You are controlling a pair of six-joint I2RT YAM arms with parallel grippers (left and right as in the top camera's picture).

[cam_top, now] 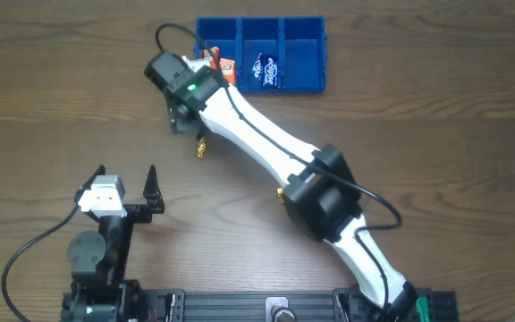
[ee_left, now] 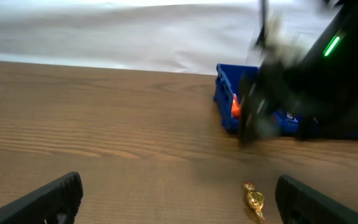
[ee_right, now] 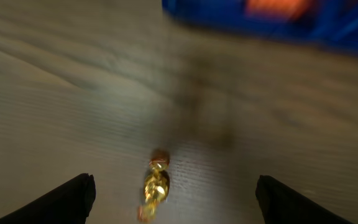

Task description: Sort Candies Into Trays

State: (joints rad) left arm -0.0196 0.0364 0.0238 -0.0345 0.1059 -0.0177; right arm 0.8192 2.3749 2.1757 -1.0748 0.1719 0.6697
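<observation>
Right end effector (ee_right: 174,180): jaws spread wide, nothing held. It hovers low over the tabletop (cam_top: 436,134).
Left end effector (cam_top: 126,174): jaws wide and empty. It sits by its own base, well apart from the work.
Gold candy (ee_right: 156,185), location: on the tabletop, under the right end effector and between its two fingers, slightly off centre toward one of them.
Step in hand (judgement): grasp the gold candy for transfer to the tray.
Alignment: shift the right end effector sideways until the candy lies midway between the fingers. The long axis of the candy already runs across the closing direction, so no wrist turn appears necessary.
Descent: lower straight down until the fingertips almost touch the tabletop, then close.
Grip point: close on the thick middle of the candy, not on the twisted ends, which are likely to slip or tear.
Risk (judgement): an off-centre closure can push the candy sideways across the smooth wood.
Gold candy, appearance: small, oblong and glossy. It has a gold foil wrapper twisted at both ends, with one end darker and brownish. It lies flat.
Blue tray (cam_top: 323,54), location: just beyond the right end effector, on the far side of the candy.
Blue tray, contents: two orange-wrapped pieces (cam_top: 224,65) and two blue-wrapped pieces (cam_top: 265,70), in neighbouring compartments.
</observation>
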